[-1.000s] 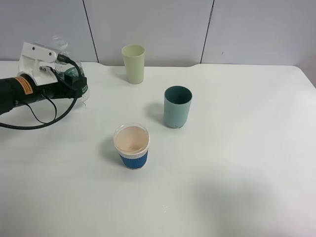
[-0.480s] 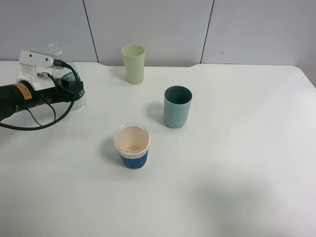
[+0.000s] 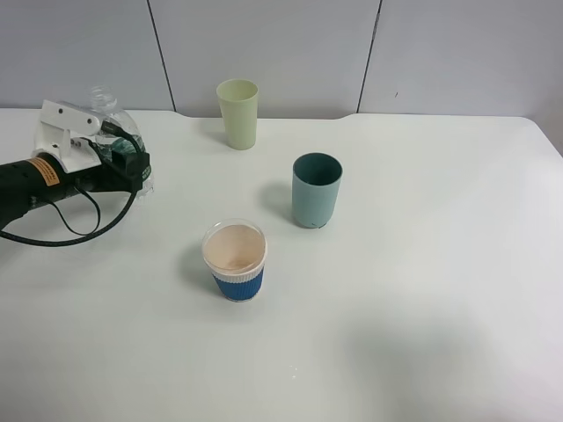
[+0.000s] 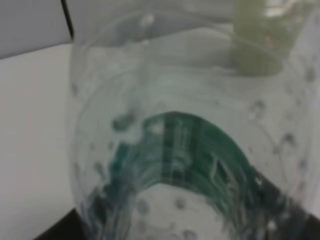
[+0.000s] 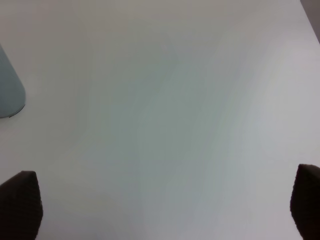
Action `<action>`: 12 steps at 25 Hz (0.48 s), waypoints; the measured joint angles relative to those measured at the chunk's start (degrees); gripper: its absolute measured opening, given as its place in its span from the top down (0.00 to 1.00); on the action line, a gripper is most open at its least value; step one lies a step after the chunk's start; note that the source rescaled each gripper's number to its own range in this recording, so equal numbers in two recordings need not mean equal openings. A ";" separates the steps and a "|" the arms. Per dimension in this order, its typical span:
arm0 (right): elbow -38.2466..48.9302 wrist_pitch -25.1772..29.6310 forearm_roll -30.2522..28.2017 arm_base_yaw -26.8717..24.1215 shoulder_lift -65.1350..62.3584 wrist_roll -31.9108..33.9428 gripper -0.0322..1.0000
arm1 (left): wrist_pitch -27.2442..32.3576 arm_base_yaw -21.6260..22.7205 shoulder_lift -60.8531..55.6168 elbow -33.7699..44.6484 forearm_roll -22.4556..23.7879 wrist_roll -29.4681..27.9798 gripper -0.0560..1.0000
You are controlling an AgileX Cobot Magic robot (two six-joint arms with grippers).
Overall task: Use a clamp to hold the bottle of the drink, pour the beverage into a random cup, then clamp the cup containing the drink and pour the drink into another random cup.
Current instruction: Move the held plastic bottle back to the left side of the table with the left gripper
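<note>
My left gripper (image 3: 132, 165) is shut on the bottle of the drink (image 3: 123, 123) at the far left of the table. The clear bottle's ribbed neck shows above the white wrist mount. In the left wrist view the bottle (image 4: 175, 125) fills the picture, with its green label and droplets on its wall. The teal cup (image 3: 317, 189) stands right of the middle, and its side shows in the right wrist view (image 5: 7, 95). The blue-banded cup (image 3: 235, 260) stands nearer the front. My right gripper (image 5: 162, 210) is open over bare table. I cannot make out the beverage.
A pale yellow-green tumbler (image 3: 237, 113) stands at the back near the grey wall. The white table (image 3: 422, 290) reaches to the wall at the back and ends in a rounded corner at the far right.
My left gripper has sunk slightly toward the table with the bottle in it. The cups have not moved.
</note>
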 joint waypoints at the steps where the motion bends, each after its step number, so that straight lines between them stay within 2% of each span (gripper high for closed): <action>1: 0.00 0.00 0.00 0.00 0.00 0.00 0.00 | -0.06 0.00 0.24 0.00 -0.29 0.57 0.91; 12: 0.00 0.00 0.00 0.00 0.00 0.00 0.00 | -2.08 0.00 3.85 0.21 -1.02 1.93 0.91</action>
